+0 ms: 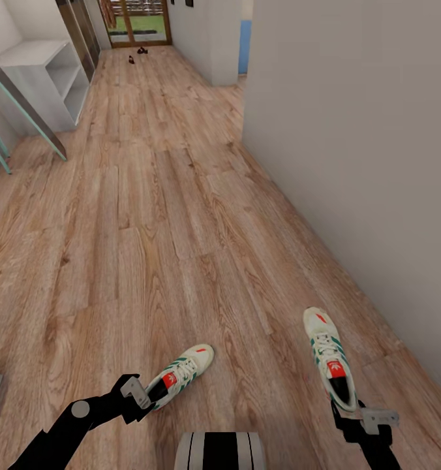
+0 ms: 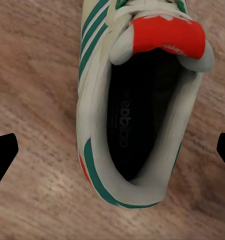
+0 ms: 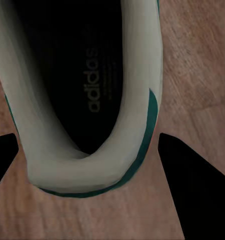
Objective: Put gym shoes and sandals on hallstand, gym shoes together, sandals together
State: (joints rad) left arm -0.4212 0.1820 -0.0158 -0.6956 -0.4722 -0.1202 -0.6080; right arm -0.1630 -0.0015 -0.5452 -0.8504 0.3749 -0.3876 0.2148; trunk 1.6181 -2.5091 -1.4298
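Matt wood-grain floor (image 1: 155, 215), leathery shoes (image 1: 181, 373).

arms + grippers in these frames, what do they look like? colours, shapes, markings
Both arms are matte black. The left arm has rounded links and a light-grey disc at one joint. Each wrist carries a light-grey angular bracket, at the left gripper and the right gripper. In the wrist views the fingertips are plain black wedges. No cables or markings discernible.

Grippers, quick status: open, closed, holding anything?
Left gripper: open, jaws spread wide either side of the heel of the left gym shoe, not gripping.
Right gripper: open, jaws straddling the heel of the right gym shoe, not closed on it.
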